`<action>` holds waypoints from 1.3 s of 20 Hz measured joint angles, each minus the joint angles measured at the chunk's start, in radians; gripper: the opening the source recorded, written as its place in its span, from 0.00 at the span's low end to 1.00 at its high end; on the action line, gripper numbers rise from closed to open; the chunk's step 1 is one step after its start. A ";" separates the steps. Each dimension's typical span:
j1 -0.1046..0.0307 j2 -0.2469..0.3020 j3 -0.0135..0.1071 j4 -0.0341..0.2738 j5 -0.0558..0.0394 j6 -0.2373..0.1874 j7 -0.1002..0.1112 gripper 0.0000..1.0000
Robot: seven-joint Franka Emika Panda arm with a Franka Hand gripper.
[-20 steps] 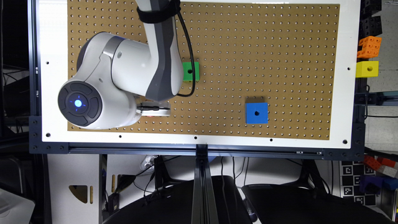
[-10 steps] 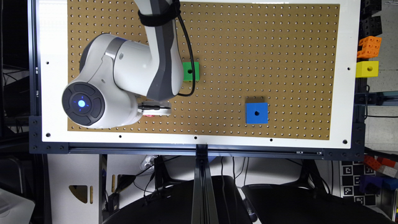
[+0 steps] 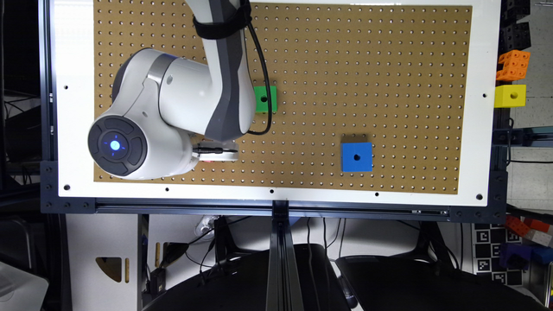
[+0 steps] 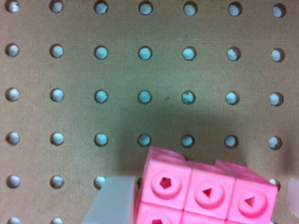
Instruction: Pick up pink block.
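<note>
2 views checked, Franka over the brown pegboard [image 3: 389, 65]

Seeing the pink block [image 4: 205, 191] close up in the wrist view: flat on the pegboard, 3 joined cubes across the visible row, round recess on each top face, start of a 2nd row cut off by the frame edge

Reading the gripper [image 4: 201, 200] as spread wider than the block and straddling it, nothing clamped. Taking the pale translucent fingers [image 4: 114, 203] as 1 just beside the block's end, touching or a hair off, can't tell which, and the other as a sliver at the frame edge with a clear strip of board between it and the block's far end

Locating everything off the green cube [image 3: 264, 99] in the exterior view:
- gripper's white body [image 3: 216, 153] near it, toward the board's lower edge and slightly to the exterior view's left, tucked under the big white wrist joint
- faint pink sliver right under that white body, too small to say more
- blue cube [image 3: 357, 157] well apart, toward the exterior view's right and lower
- orange block [image 3: 513, 65] and yellow cube [image 3: 510, 96] far off to the exterior view's right, past the board's white border
</note>
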 joint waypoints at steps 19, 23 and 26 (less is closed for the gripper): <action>-0.002 -0.040 0.000 0.005 0.0004 -0.044 0.000 0.00; -0.002 -0.096 0.000 0.005 0.0006 -0.103 0.000 0.00; -0.002 -0.147 0.000 0.005 0.0008 -0.154 0.000 0.00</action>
